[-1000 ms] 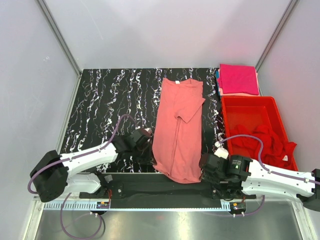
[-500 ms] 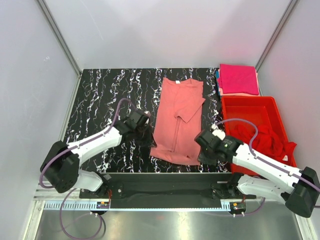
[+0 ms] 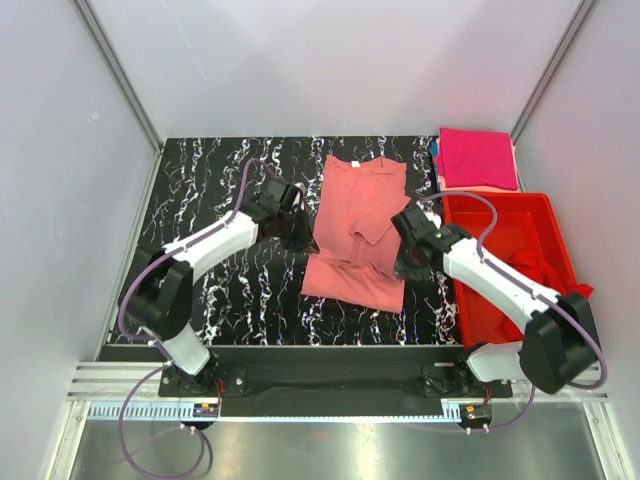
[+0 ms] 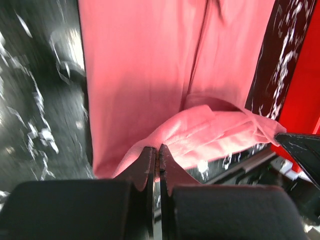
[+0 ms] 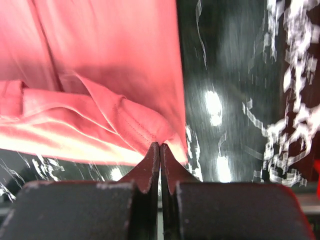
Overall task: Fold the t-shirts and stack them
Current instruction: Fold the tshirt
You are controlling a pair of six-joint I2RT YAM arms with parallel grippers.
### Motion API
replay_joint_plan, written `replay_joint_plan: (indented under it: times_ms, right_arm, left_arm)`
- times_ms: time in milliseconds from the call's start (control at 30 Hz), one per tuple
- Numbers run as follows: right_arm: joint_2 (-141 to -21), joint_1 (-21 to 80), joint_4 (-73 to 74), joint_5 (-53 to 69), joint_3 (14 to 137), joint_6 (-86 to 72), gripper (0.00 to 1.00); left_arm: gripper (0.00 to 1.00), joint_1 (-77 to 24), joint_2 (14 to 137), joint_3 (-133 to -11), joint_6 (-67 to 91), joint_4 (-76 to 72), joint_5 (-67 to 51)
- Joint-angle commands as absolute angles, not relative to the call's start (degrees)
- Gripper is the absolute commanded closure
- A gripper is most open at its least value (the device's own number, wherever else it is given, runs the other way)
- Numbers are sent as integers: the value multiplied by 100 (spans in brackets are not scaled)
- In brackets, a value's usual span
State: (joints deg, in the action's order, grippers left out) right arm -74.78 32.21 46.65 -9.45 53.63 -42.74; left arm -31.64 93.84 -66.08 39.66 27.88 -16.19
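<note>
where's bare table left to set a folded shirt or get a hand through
Widest bare patch: the far-left table, between its left edge and the salmon t-shirt, beyond the left arm. A near strip lies free below the shirt's hem. Crowded: the gap between shirt and red bin, filled by the right arm.

My left arm (image 3: pixel 210 245) and right arm (image 3: pixel 490 282) reach forward, forearms angled inward toward each other. Left gripper (image 3: pixel 303 236) and right gripper (image 3: pixel 407 262): jaws pressed fully together, each pinching the tee (image 3: pixel 358 195).
</note>
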Motion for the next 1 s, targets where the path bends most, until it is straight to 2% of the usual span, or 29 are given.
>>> replay_joint_plan:
  times_ms: [0,467,967]
  right_arm:
    - [-7847,2936,4298,-1011,5879,-3560,100]
    - [-8938,2101,3903,-642,6969,-2435,100]
    - [-9958,1784,3613,-404,7655,-1978,100]
  left_arm:
    - [100,-2954,9649,-7188,3613,2865,-1810]
    - [100,-2523,10942,-8788,3305,2962,-2224]
    - [100,-2259,11803,-9562,3269,2751,-2434]
